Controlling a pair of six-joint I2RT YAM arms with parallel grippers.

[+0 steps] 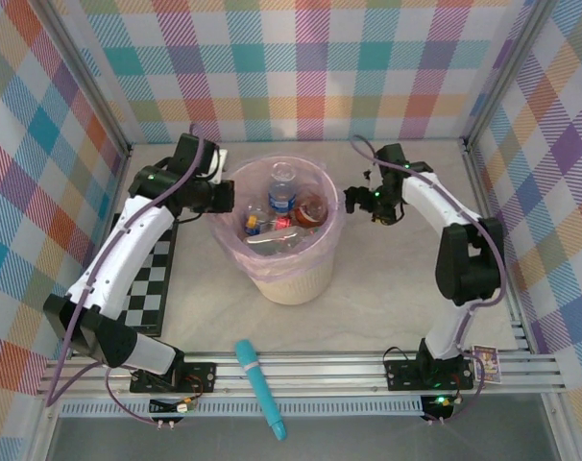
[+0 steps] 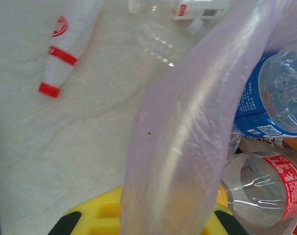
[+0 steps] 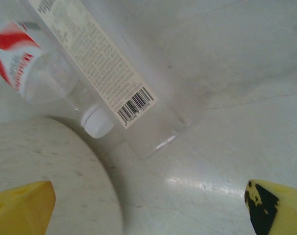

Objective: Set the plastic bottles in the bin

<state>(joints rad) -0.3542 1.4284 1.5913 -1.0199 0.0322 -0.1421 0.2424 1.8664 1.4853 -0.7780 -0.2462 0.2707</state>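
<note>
Left gripper [image 1: 223, 197] is closed and sits at the left rim of the bin [image 1: 293, 280]. In its wrist view the pink bag [image 2: 187, 122] lining the bin folds up over the yellow fingers [image 2: 97, 215]; can't tell if the bag is pinched. No bottle in it. Right gripper [image 1: 354, 200] is wide open and empty, just right of the bin. Its yellow fingertips [image 3: 23, 205] sit at the two lower corners of its wrist view, with a cream curved wall and bare table [image 1: 397, 288] between them.

Bin stands mid-table, a bit toward the far edge, between the two grippers. Inside: blue-label bottle [image 1: 282, 198] at the far side and orange-brown bottle [image 1: 311, 206] to its right. Red-label bottle [image 2: 266, 188] lies just below the blue one in the left wrist view. More clear plastic at the bottom, too jumbled to count.

On the table outside the bin, the right wrist view shows a clear bottle [image 3: 26, 63] with a red-white label and white cap, lying close to a cream curved wall. A clear container with barcode label [image 3: 114, 88] lies against it. Left wrist view shows a white bottle with a red cap and red band lying on the table beyond the bag. Teal stick [image 1: 260, 389] is at the near edge, between the arm bases. Checkered mat [image 1: 152, 288] runs along the left edge under the left arm.
</note>
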